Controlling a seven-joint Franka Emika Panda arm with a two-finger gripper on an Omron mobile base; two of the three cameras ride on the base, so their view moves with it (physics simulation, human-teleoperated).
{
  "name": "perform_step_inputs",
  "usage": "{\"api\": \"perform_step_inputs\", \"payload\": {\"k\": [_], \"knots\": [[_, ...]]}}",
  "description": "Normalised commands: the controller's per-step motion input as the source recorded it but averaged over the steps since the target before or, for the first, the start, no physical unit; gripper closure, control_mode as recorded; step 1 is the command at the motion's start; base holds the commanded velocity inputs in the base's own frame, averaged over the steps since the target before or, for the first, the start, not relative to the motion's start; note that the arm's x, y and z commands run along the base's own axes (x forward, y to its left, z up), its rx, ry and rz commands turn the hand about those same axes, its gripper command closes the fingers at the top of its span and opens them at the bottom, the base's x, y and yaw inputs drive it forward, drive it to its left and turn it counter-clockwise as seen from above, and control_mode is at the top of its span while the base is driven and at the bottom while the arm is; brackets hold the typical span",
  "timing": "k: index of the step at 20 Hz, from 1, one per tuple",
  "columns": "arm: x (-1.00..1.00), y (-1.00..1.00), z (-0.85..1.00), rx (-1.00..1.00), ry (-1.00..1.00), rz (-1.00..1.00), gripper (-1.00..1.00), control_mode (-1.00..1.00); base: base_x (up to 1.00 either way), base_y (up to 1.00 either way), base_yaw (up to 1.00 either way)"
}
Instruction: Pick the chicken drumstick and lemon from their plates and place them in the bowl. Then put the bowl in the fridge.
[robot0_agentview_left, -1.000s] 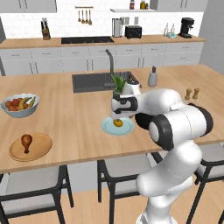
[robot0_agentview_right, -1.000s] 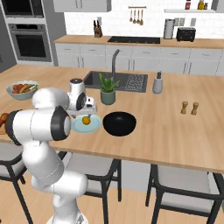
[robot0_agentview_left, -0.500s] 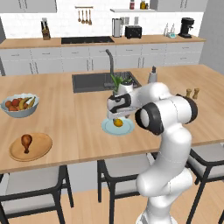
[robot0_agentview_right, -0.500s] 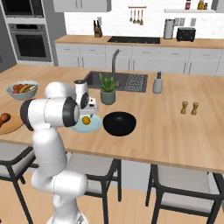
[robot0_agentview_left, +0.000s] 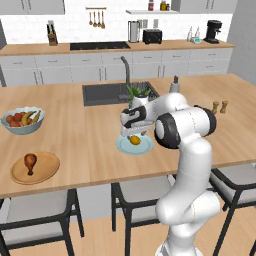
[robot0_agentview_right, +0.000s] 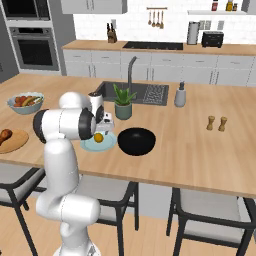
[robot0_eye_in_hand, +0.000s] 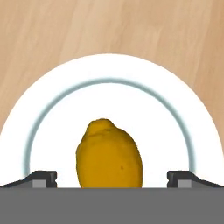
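Yellow lemon on pale blue-green plate, under spread gripper
Left base: wooden plate, drumstick far left; right base: black bowl beside plate; hand: fingertips wide apart flanking lemon, not gripping.

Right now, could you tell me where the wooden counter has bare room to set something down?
Bare wood lies between the tan wooden plate and the pale glossy plate. It is crowded around that plate: open gripper, yellow lemon, matte black bowl, potted plant.
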Motion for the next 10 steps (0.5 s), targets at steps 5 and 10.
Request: {"api": "perform_step_inputs", "payload": {"k": [5,10], "knots": [[-0.02,0.00,-0.29,0.00,0.00,0.00,-1.00,-1.00,0.00,0.00,0.00],[-0.05,0.00,-0.31,0.00,0.01,0.00,1.00,-1.00,0.00,0.00,0.00]]}}
